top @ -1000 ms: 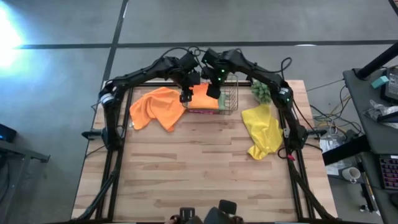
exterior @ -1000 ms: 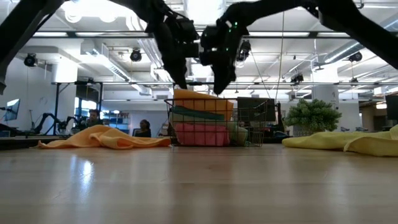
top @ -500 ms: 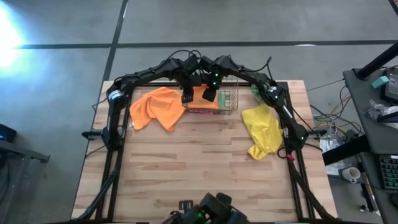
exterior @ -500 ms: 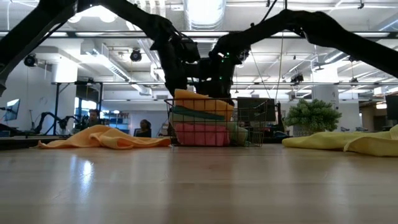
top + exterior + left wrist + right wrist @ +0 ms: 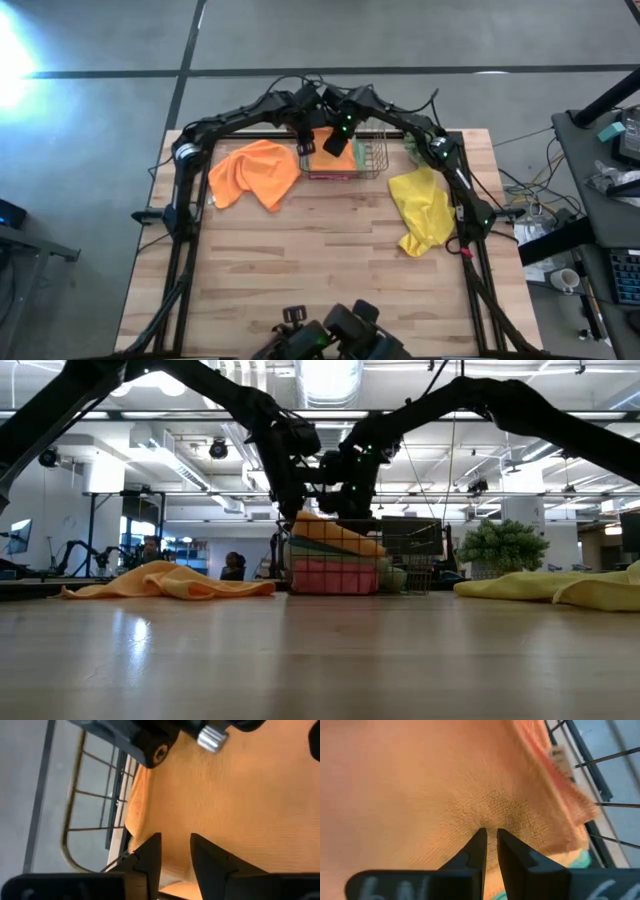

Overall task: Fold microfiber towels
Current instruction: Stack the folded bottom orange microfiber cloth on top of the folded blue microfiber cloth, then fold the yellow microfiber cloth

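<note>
A copper wire basket (image 5: 368, 165) stands at the table's far middle and holds a stack of folded towels: pink (image 5: 330, 576) at the bottom, teal and green (image 5: 330, 550) above it, an orange towel (image 5: 320, 160) on top. Both grippers reach down into the basket. My left gripper (image 5: 306, 146) is at the stack's left side and my right gripper (image 5: 334, 146) beside it, each shut on the top orange towel. A second orange towel (image 5: 255, 172) lies crumpled on the table to the left, and a yellow towel (image 5: 422, 208) to the right. My left gripper has the orange towel's top layer (image 5: 175, 851) between its two fingers, close to the towel's edge by the basket wall. It comes steeply from above. The cloth rises to a small peak (image 5: 303, 517) under the fingers, and the rest lies on the stack. My right gripper pinches a small pucker of the orange towel's top surface (image 5: 490, 822) between its nearly closed fingertips, steeply from above. The cloth wrinkles toward the tips. The towel still lies on the stack in the basket.
A small green plant (image 5: 415, 145) stands at the far right, behind the yellow towel. The basket's wire walls (image 5: 95, 815) rise close around both grippers. Bare wooden tabletop (image 5: 320, 270) fills the near half.
Both grippers have sunk onto the stack in the basket, moving a little toward the far edge, and have taken hold of the top orange towel. The towel's left part now stands up in a peak, and its top slopes down to the right.
</note>
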